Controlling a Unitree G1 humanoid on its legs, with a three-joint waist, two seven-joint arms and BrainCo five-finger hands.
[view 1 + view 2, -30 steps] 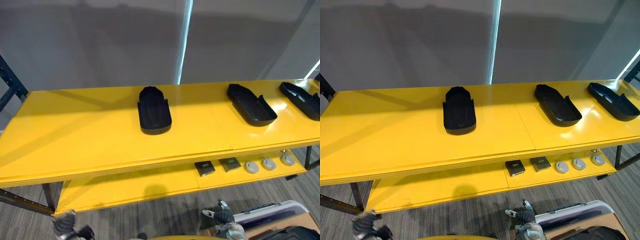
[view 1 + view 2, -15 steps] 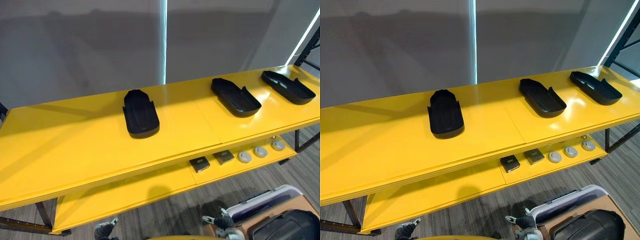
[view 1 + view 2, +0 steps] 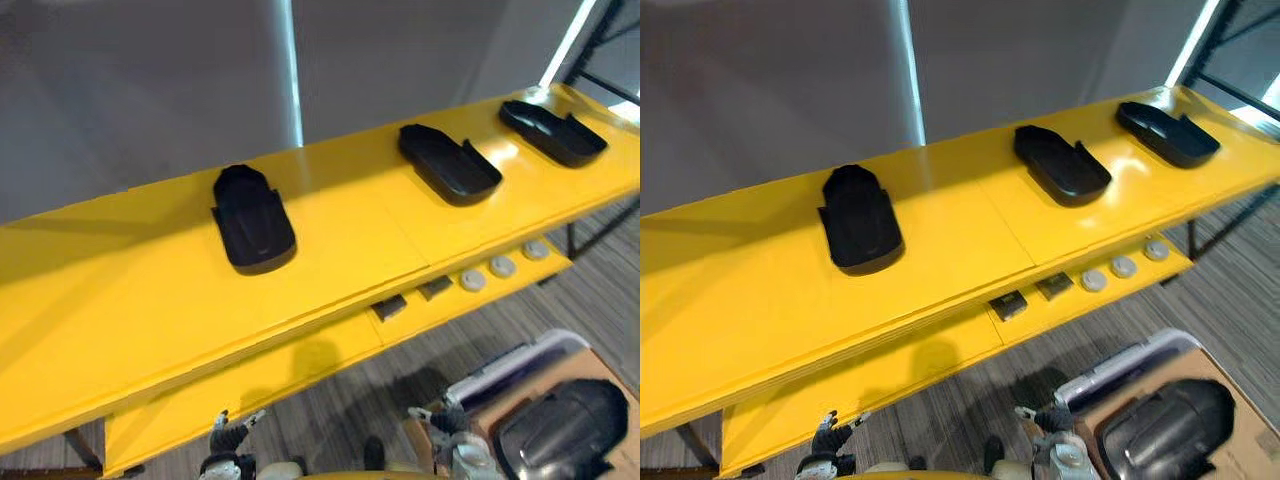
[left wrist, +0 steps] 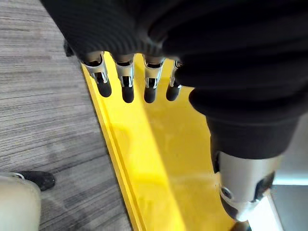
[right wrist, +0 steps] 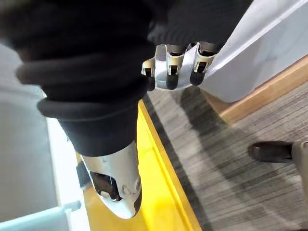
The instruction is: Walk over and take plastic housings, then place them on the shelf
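Three black plastic housings lie apart on the top board of the yellow shelf: one at the middle left, one further right and one at the far right end. My left hand hangs low in front of the shelf. Its fingers are straight and hold nothing, over the edge of the lower board. My right hand is also low, open and empty, its fingers beside a white bin.
A white bin on a brown box at the lower right holds a dark rounded part. The lower yellow board carries two small dark squares and three grey discs. Grey carpet lies in front, and a grey wall stands behind the shelf.
The whole picture has swung and tilted, so the camera moved; the housings stay where they lay. My left hand now shows nearer the bottom middle with its fingers spread straight.
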